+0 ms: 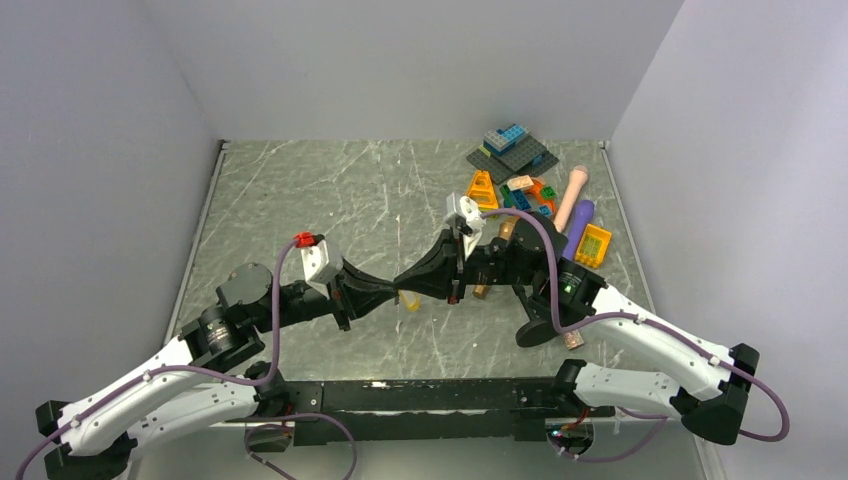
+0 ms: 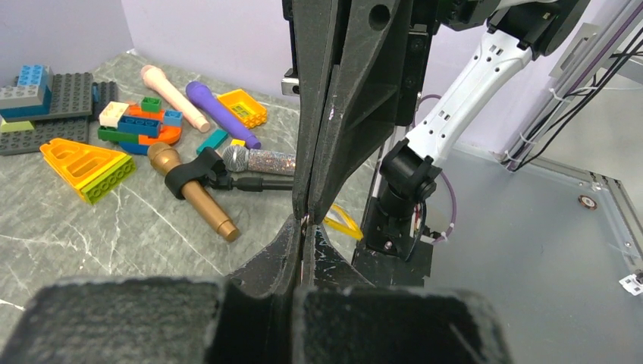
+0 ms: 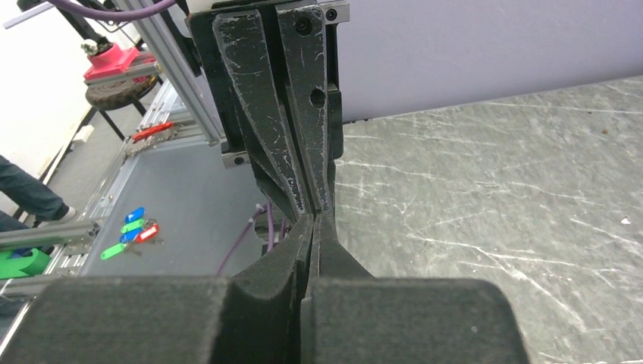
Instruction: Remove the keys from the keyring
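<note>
Over on the left, the left gripper (image 1: 392, 293) is held high above the grey-green marbled table (image 1: 300, 200), a tapered black wedge narrowing to a point. Its tips are pressed tight together, with only a hairline seam between them in its own wrist camera.

Dead centre, it meets the right gripper (image 1: 408, 282) nose to nose, and that one is squeezed closed too. The right wrist camera shows the opposing fingers (image 3: 261, 98) as scuffed, scratched matte plastic, coming down onto its own tips. Whatever sits in the pinch is hidden, but I can pick out keys with coloured tags in the right wrist view.

What also shows is a thin yellow loop (image 2: 343, 225) just beside the meeting tips. It is visible from above and from the left wrist, but blocked in the right wrist view.

Further right there's a toy pile: a gold microphone (image 2: 199, 199) clipped in a black holder, a glittery silver microphone (image 2: 258, 161), an orange studded wedge (image 2: 83, 168) and a grey baseplate (image 1: 512, 155). A round black base (image 1: 538, 332) sits just beside the right arm.
</note>
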`<act>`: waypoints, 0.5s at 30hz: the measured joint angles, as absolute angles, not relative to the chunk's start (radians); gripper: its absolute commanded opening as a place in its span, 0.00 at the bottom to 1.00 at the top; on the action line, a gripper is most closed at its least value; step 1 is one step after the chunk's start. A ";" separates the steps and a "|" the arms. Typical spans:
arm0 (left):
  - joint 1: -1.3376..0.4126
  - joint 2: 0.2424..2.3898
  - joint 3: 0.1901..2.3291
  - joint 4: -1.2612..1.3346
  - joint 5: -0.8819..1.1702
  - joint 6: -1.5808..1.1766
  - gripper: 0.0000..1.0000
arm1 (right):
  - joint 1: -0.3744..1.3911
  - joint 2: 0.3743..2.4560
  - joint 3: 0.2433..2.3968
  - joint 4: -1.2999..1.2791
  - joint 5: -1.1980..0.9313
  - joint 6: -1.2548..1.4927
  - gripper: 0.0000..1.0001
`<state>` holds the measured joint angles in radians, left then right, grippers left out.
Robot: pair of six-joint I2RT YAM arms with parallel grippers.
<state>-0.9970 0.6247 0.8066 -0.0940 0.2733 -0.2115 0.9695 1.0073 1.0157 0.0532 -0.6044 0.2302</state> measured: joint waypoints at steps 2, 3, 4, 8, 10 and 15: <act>-0.997 0.625 0.807 -0.102 0.276 -0.212 0.00 | 0.969 1.007 1.011 0.054 -0.611 0.231 0.00; -0.997 0.625 0.807 -0.106 0.277 -0.211 0.00 | 0.969 1.007 1.009 0.054 -0.612 0.231 0.00; -0.997 0.625 0.807 -0.113 0.281 -0.211 0.00 | 0.969 1.007 1.007 0.053 -0.614 0.231 0.00; -0.997 0.626 0.813 -0.139 0.290 -0.203 0.00 | 0.969 1.010 1.005 0.044 -0.623 0.230 0.00; -0.997 0.627 0.817 -0.155 0.291 -0.199 0.00 | 0.969 1.012 1.005 0.035 -0.630 0.228 0.00; -0.997 0.633 0.820 -0.209 0.293 -0.191 0.00 | 0.969 1.025 1.005 -0.006 -0.638 0.223 0.00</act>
<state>-0.9974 0.6327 0.8200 -0.2089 0.2932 -0.1905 0.9691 1.0248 1.0050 -0.0055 -0.6380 0.2230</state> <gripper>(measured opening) 0.021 0.010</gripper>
